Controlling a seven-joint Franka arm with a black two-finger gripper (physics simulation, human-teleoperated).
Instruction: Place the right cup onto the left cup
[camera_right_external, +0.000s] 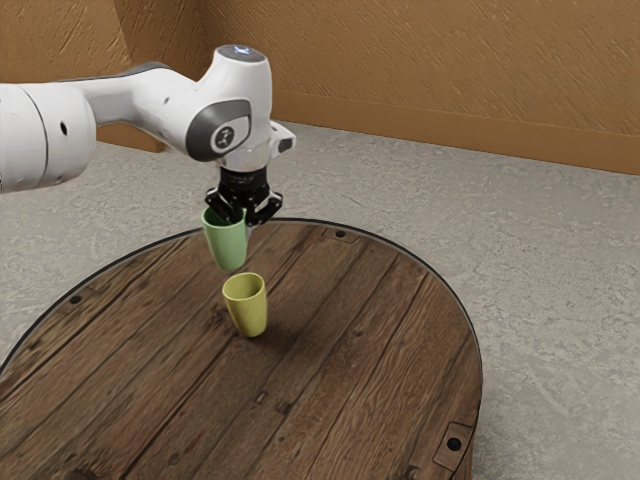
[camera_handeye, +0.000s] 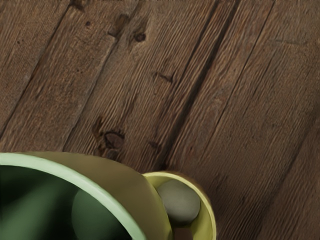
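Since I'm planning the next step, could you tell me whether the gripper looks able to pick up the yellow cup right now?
Probably not: the gripper already holds the green cup by its rim, above the table. The yellow cup stands upright, its mouth uncovered.

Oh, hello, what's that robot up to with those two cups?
The robot arm has the light green cup pinched at its rim in its black gripper, held up in the air. The yellow cup stands upright on the round wooden table. The green cup is meant to go onto the yellow one, but isn't there yet.
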